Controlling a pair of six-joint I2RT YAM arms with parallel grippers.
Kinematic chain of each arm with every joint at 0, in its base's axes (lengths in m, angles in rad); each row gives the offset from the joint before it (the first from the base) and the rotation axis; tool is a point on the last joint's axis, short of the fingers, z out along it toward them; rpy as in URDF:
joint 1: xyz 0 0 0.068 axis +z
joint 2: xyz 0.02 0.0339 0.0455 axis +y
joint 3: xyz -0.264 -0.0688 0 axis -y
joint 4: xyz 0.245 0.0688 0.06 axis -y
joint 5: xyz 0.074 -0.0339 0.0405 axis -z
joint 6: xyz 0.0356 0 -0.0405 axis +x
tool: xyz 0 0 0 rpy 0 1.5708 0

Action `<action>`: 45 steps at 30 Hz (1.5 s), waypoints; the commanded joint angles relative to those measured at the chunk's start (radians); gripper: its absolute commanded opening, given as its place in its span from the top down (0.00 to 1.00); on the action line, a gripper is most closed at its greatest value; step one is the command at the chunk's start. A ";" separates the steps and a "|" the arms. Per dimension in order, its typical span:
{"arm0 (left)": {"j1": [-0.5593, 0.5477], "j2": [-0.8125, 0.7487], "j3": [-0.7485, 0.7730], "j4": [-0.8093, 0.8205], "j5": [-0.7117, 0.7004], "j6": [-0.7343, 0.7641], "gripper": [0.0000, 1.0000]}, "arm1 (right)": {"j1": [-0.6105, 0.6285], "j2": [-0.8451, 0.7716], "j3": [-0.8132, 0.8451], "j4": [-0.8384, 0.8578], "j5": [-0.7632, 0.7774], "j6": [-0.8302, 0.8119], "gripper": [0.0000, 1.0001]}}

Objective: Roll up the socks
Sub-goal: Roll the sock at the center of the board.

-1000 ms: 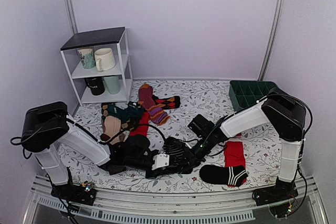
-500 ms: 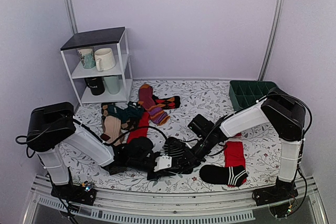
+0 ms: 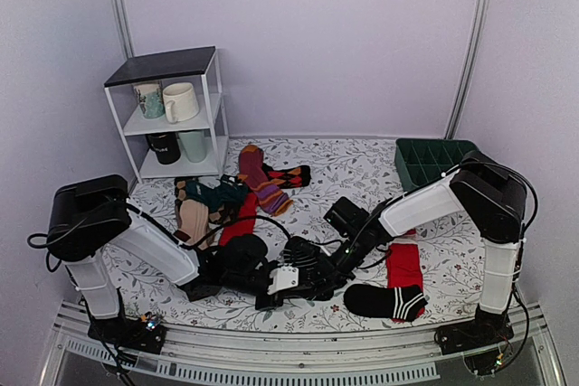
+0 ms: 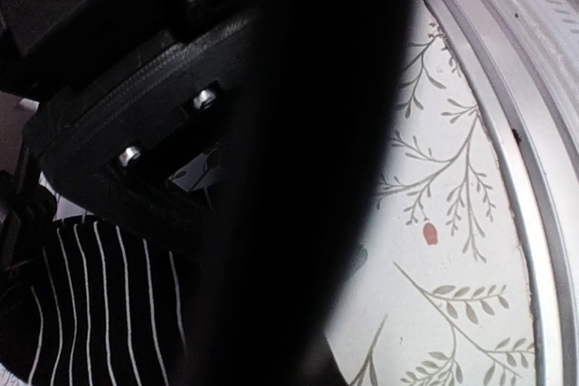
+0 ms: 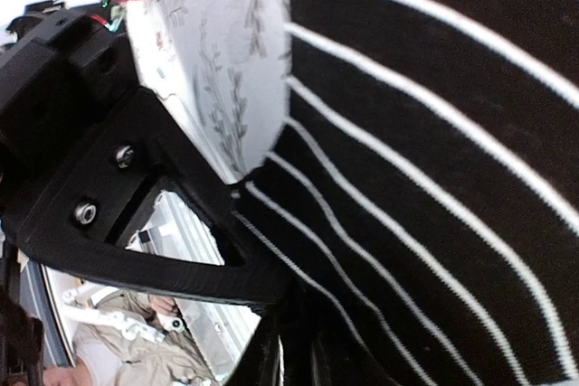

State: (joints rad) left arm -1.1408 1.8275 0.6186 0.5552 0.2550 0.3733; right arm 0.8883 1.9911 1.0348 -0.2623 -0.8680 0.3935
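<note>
The black sock with thin white stripes (image 3: 303,258) lies bunched on the floral cloth at the front middle, between my two grippers. My left gripper (image 3: 279,283) is pressed against its near left side. In the left wrist view a dark blur hides the jaws and the sock (image 4: 81,314) shows at the lower left. My right gripper (image 3: 319,270) comes in from the right and is opening slightly against the sock. In the right wrist view the sock (image 5: 434,133) fills the frame and runs in against the black finger (image 5: 136,223).
A plain red sock (image 3: 403,266) and a black sock with a white-striped end (image 3: 384,300) lie at the front right. A pile of mixed socks (image 3: 217,201) sits behind the left arm. A white shelf with mugs (image 3: 172,115) stands back left, a green bin (image 3: 432,160) back right.
My left arm has pushed a little to the right, bringing its gripper closer against the striped sock. The right arm has hardly moved.
</note>
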 commanded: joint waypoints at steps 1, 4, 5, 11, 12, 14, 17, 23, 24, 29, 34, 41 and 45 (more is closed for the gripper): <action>0.007 -0.003 -0.009 -0.072 0.062 -0.059 1.00 | -0.002 0.019 -0.048 0.006 0.105 0.019 0.81; 0.032 -0.002 -0.018 -0.092 0.115 -0.106 1.00 | -0.002 -0.046 -0.080 0.120 0.128 0.016 0.74; 0.042 -0.002 -0.019 -0.099 0.137 -0.121 1.00 | -0.002 -0.076 -0.097 0.170 0.140 0.012 0.72; 0.079 0.000 -0.017 -0.135 0.211 -0.170 1.00 | -0.001 -0.273 -0.242 0.466 0.242 -0.046 0.64; 0.083 0.001 -0.017 -0.142 0.218 -0.174 1.00 | 0.000 -0.323 -0.281 0.515 0.273 -0.066 0.63; 0.091 0.005 -0.017 -0.147 0.240 -0.183 1.00 | 0.003 -0.396 -0.350 0.594 0.300 -0.113 0.60; 0.105 0.018 -0.014 -0.155 0.283 -0.196 1.00 | 0.053 -0.486 -0.428 0.665 0.353 -0.242 0.55; 0.116 0.024 -0.007 -0.166 0.304 -0.199 1.00 | 0.180 -0.493 -0.468 0.642 0.457 -0.462 0.56; 0.117 0.025 -0.007 -0.166 0.306 -0.200 1.00 | 0.197 -0.479 -0.462 0.625 0.477 -0.474 0.56; 0.121 0.029 -0.006 -0.163 0.312 -0.198 1.00 | 0.239 -0.385 -0.439 0.602 0.562 -0.484 0.57; 0.123 0.030 -0.007 -0.162 0.316 -0.194 1.00 | 0.261 -0.337 -0.423 0.596 0.632 -0.504 0.57; 0.127 0.034 -0.011 -0.151 0.322 -0.195 1.00 | 0.277 -0.313 -0.417 0.610 0.688 -0.524 0.58; 0.130 0.035 -0.011 -0.149 0.325 -0.195 1.00 | 0.284 -0.297 -0.412 0.612 0.655 -0.533 0.58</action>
State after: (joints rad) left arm -1.0176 1.8313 0.6193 0.4732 0.5907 0.1818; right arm 1.1519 1.6501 0.6025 0.3504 -0.2108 -0.1143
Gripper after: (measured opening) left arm 0.018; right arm 0.421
